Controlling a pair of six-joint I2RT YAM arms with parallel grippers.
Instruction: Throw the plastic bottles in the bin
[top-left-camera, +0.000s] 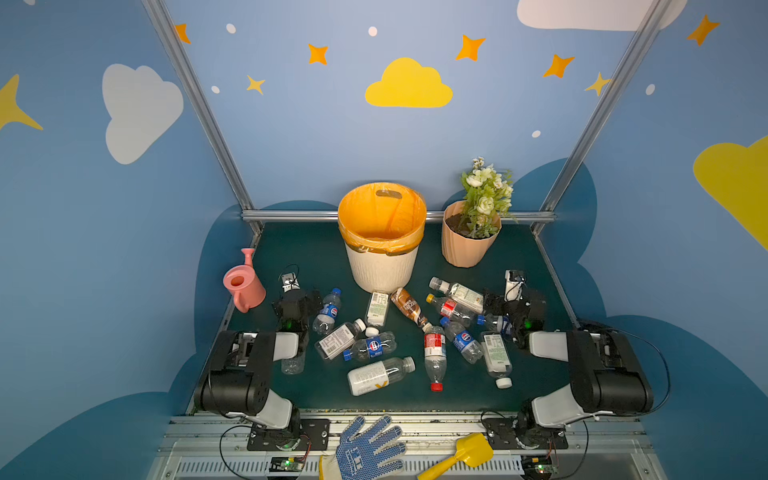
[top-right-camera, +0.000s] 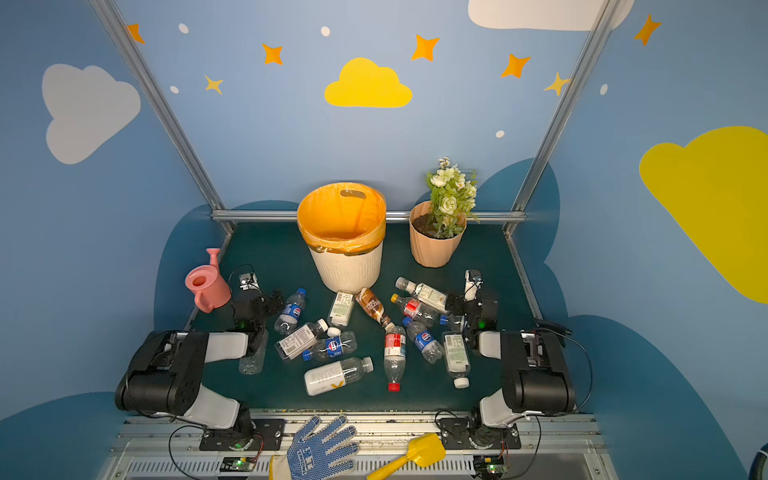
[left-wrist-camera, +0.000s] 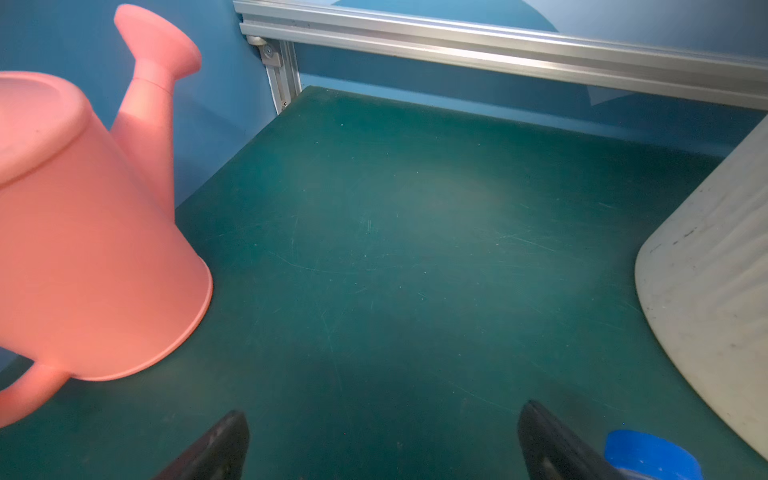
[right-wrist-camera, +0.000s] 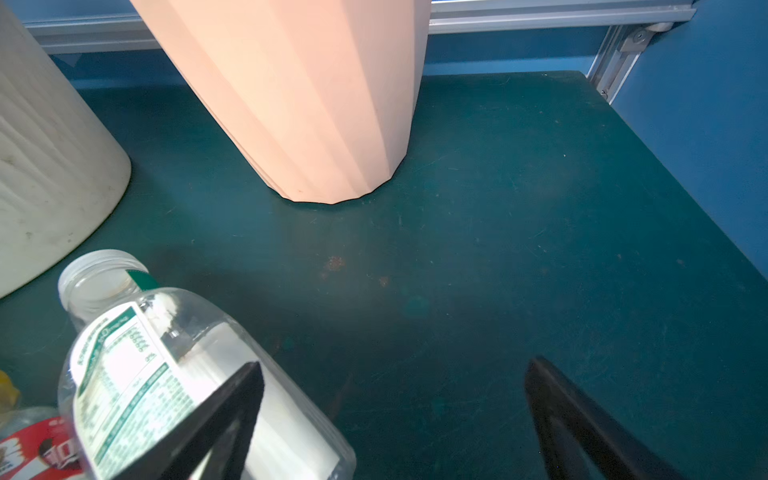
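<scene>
Two claws, both spread wide with nothing in them. Far on the left stands the pink watering can. Just beside it my left claw hangs low over the bare green table, with the watering can on one side and the bin on the other. A blue cap lies right next to one finger. Then come the plastic bottles, a dozen or so, all lying on their sides on the table in front of the bin, from one claw to the other. The bin stands upright at the back in the middle, with an orange bag folded over its rim. To its right is the flowerpot with white flowers. Last comes my right claw, in front of the flowerpot. Between its fingers I see mostly table. One finger is in front of a clear bottle with a white and green label; I cannot tell if they touch.
</scene>
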